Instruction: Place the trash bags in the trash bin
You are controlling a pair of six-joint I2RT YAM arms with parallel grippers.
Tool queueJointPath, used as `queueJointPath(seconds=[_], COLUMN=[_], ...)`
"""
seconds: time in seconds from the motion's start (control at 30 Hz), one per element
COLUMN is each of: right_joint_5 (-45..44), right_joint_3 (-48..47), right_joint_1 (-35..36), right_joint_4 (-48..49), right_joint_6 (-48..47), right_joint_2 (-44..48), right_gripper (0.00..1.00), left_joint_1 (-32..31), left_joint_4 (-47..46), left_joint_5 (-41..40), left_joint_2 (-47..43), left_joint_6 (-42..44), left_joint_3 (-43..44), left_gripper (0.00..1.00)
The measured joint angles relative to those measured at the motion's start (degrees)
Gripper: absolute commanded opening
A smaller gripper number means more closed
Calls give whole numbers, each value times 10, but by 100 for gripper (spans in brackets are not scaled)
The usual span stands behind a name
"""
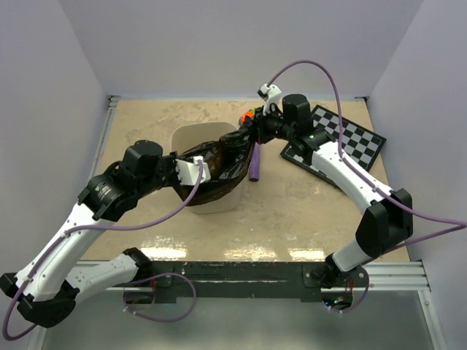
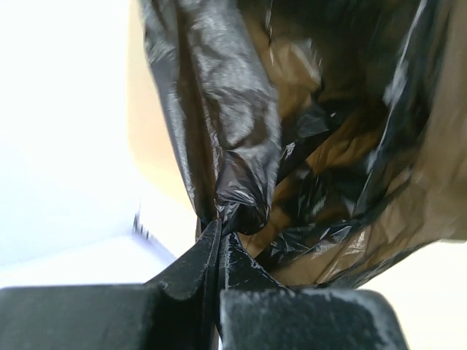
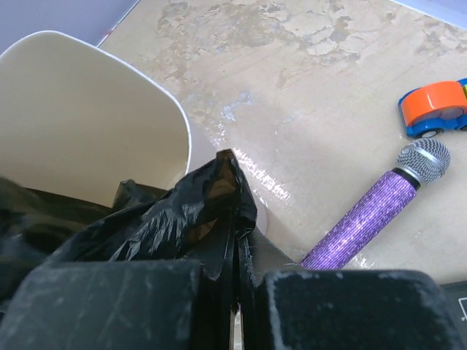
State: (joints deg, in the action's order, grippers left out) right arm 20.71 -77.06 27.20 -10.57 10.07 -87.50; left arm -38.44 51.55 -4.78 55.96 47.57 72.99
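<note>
A dark brown-black glossy trash bag (image 1: 221, 169) hangs stretched over the right half of the cream trash bin (image 1: 191, 138), near the middle of the table. My left gripper (image 1: 195, 173) is shut on the bag's near-left edge; in the left wrist view the film (image 2: 241, 146) bunches at the closed fingertips (image 2: 219, 230). My right gripper (image 1: 250, 130) is shut on the bag's far-right edge above the bin's right rim. In the right wrist view a peak of film (image 3: 211, 197) rises between its closed fingers (image 3: 235, 251), with the bin (image 3: 80, 124) to the left.
A purple glittery microphone (image 1: 256, 162) lies right of the bin, also in the right wrist view (image 3: 376, 211). An orange and blue toy car (image 3: 434, 108) sits beyond it. A black-and-white chequered board (image 1: 343, 138) lies at the back right.
</note>
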Motion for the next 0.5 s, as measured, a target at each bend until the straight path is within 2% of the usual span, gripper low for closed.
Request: queueJointPath(seconds=[0.13,0.3,0.4,0.5], right_joint_5=[0,-2,-2,-2], right_joint_3=[-25,-58,-79,-98], right_joint_1=[0,0,0,0], right_joint_4=[-5,-11,-13,-14], right_joint_6=[-12,-21,-24,-29], right_joint_2=[-34,-71,-86,-97], right_gripper=[0,0,0,0], left_joint_1=[17,34,36,47], left_joint_4=[-14,-80,-129,-179], left_joint_5=[-35,-93,-124,-137], left_joint_2=[-40,-91,-107,-96], left_joint_6=[-1,3,13,11], left_joint_3=[-47,-133,-176,-192], left_gripper=[0,0,5,18])
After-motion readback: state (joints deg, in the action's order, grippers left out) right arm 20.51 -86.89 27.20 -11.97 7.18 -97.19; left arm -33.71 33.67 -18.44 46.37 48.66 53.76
